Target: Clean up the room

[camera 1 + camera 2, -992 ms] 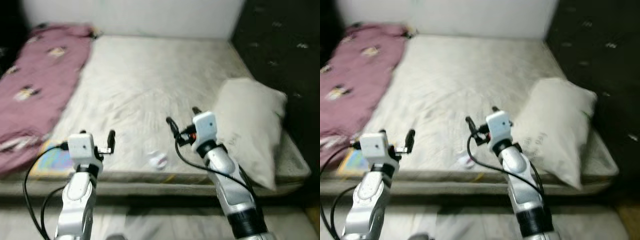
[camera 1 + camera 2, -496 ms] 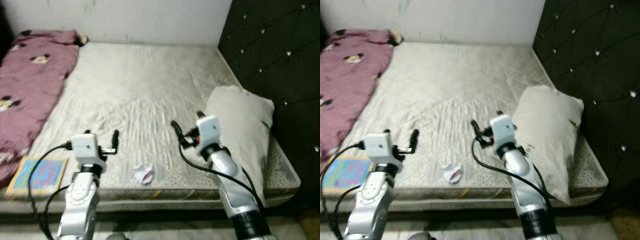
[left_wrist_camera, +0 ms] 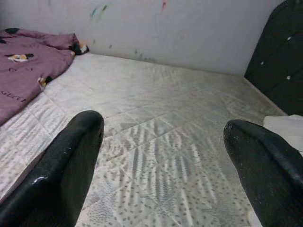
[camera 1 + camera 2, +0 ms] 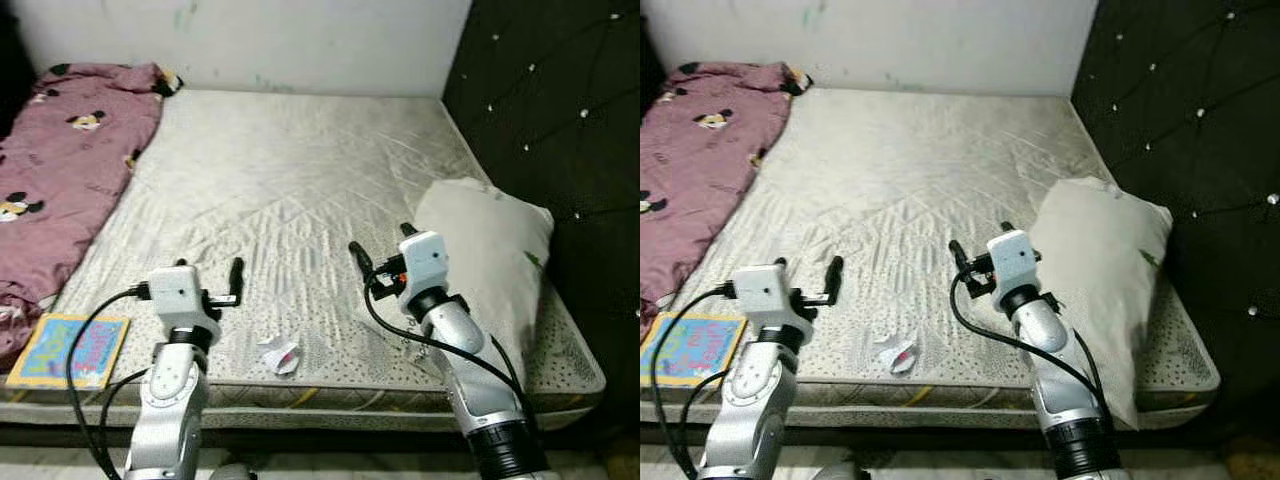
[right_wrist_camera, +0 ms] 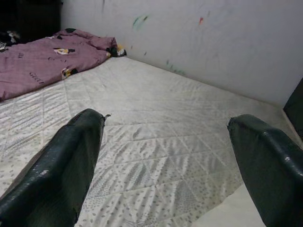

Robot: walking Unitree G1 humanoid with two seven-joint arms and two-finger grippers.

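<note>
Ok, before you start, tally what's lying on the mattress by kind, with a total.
Crumpled white paper scrap: 1
Colourful flat picture book: 1
Cream pillow: 1
Pink patterned blanket: 1
Total: 4

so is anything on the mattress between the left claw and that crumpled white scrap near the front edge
Nothing visible is. The left claw, open, hovers above the bare mattress, and the crumpled scrap lies just ahead to its right with only sheet between them.

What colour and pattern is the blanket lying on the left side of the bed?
The blanket is mauve pink with scattered small cartoon-mouse prints, clearest in the left eye view.
</note>
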